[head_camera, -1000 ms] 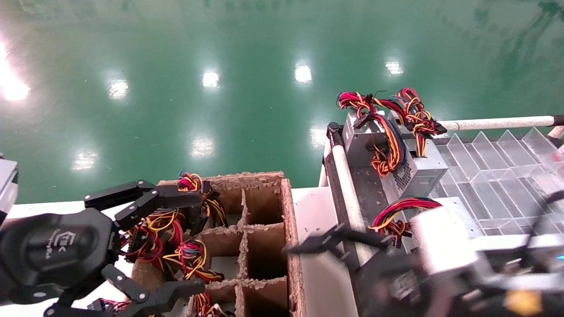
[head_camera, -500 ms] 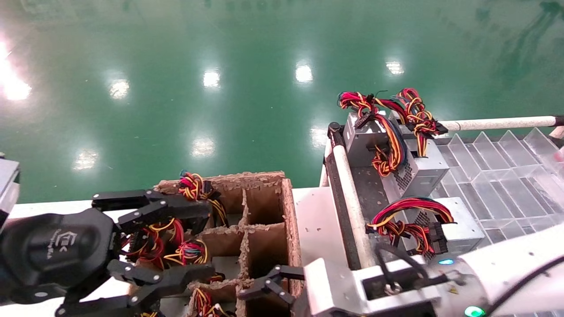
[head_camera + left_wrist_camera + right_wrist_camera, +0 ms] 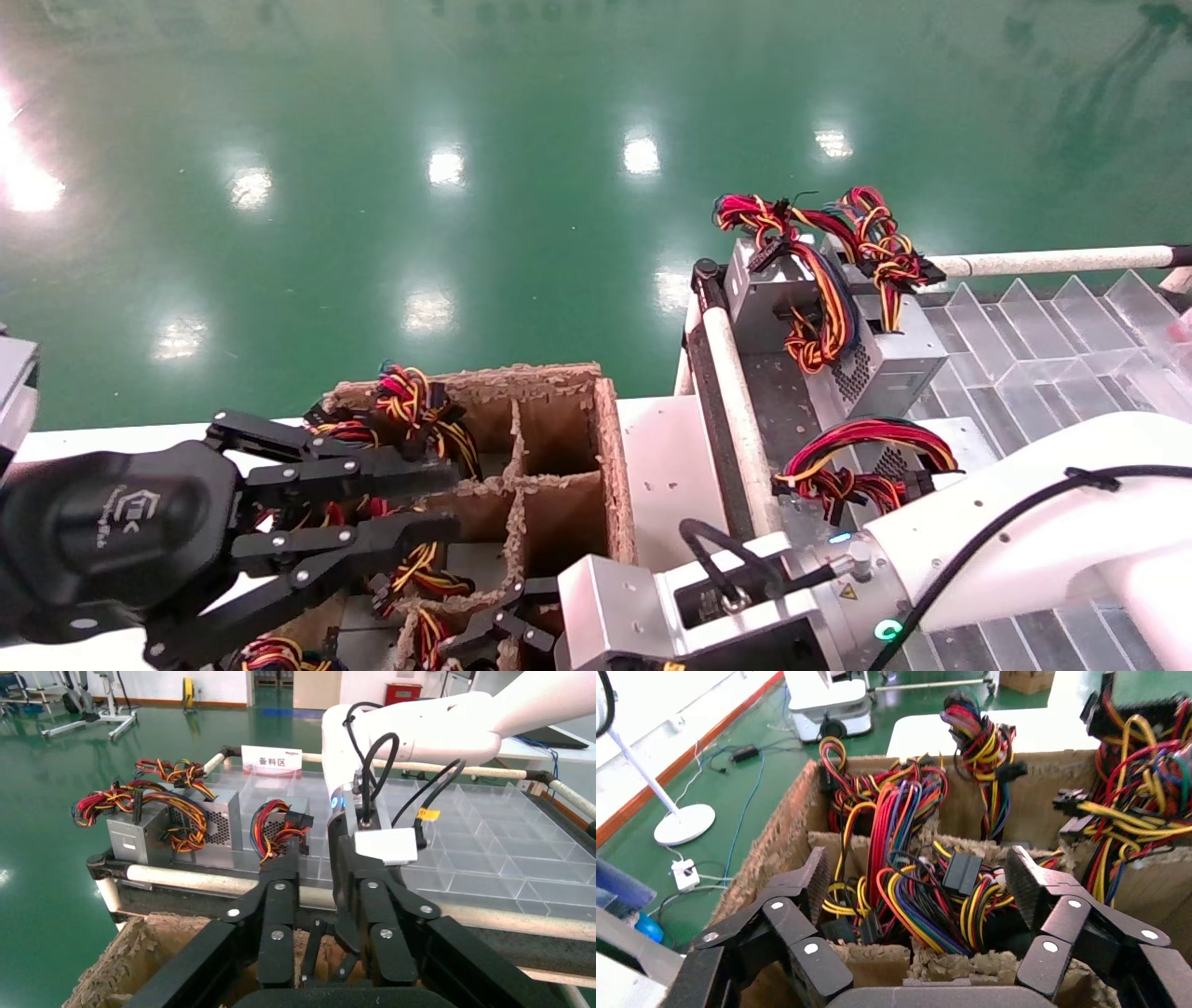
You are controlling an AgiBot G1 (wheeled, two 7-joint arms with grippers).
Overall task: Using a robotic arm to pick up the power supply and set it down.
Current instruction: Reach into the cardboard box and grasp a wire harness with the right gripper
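Note:
Several power supplies stand in the cells of a cardboard box (image 3: pixel 610 447); their red, yellow and black wire bundles (image 3: pixel 410 396) show, and parts of the grey metal bodies. My right gripper (image 3: pixel 489 624) hangs open over the box's near cells. In the right wrist view the right gripper (image 3: pixel 918 881) straddles one wire bundle (image 3: pixel 912 888) without touching it. My left gripper (image 3: pixel 454 499) hovers over the box's left cells. In the left wrist view the left gripper (image 3: pixel 316 853) shows a narrow gap between its fingers with nothing in it.
Three more silver power supplies (image 3: pixel 889 359) with wire loops lie on the rack at the right, beside a clear divided tray (image 3: pixel 1043 335). A white padded rail (image 3: pixel 736 410) borders the rack. Green floor lies beyond the table edge.
My right arm has swung from the rack leftward and down over the cardboard box. The left gripper's fingers have narrowed from wide open to a small gap.

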